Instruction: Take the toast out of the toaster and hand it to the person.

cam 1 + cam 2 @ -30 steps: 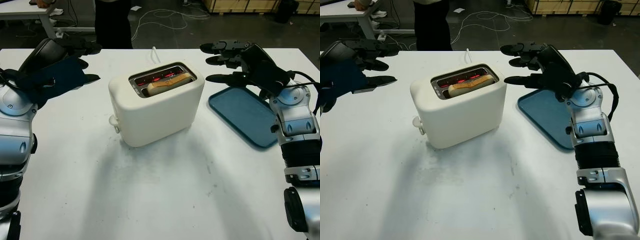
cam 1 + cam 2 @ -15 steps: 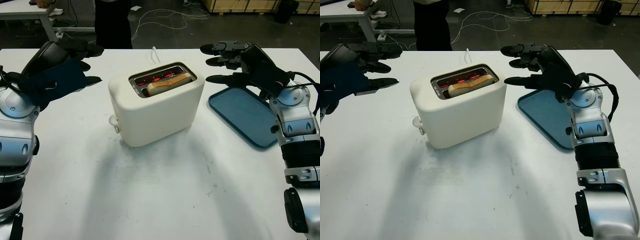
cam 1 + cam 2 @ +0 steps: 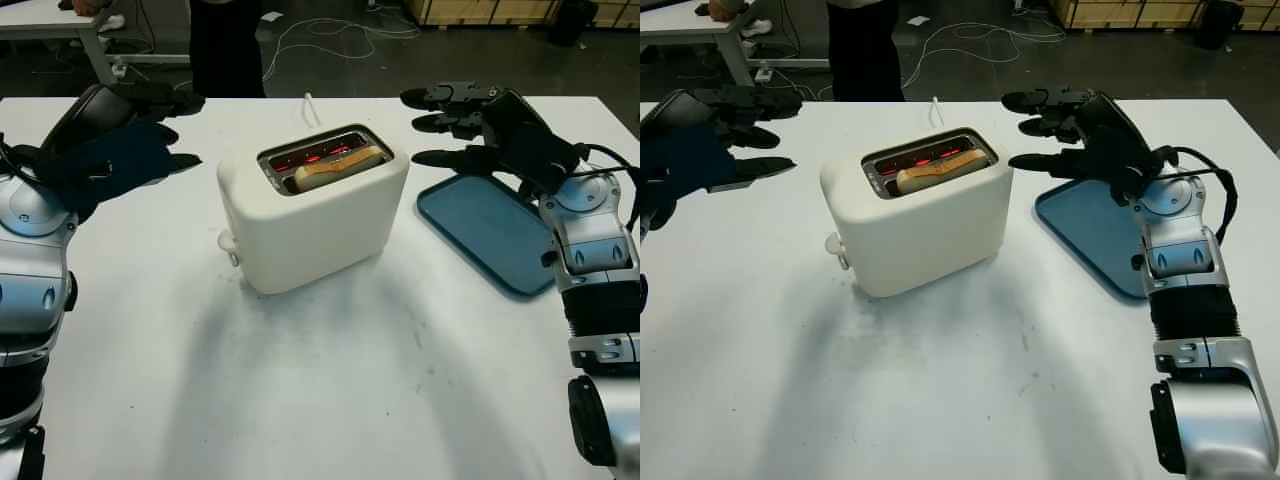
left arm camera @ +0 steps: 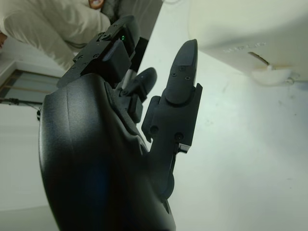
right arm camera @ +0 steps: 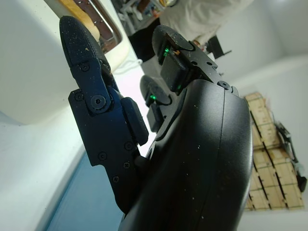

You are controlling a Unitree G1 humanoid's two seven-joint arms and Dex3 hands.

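A white toaster [image 3: 310, 215] stands mid-table with its slots glowing red. One slice of toast [image 3: 338, 165] sticks up from the nearer slot. My right hand [image 3: 445, 125] hovers open just to the right of the toaster's top, above the far corner of a blue tray [image 3: 490, 230]. My left hand [image 3: 165, 130] hovers open to the left of the toaster, well apart from it. In the wrist views each hand [image 4: 159, 86] [image 5: 110, 72] holds nothing, with the toaster's side [image 4: 250, 24] beyond the fingers. A person [image 3: 225, 45] stands behind the table's far edge.
The toaster's white cord [image 3: 310, 108] runs toward the far edge. Its lever knob [image 3: 229, 245] juts from the left front. Cables lie on the floor beyond the table, and another table [image 3: 60, 20] stands at the far left.
The left hand has drifted slightly toward the toaster. The right hand and the toast have stayed put.
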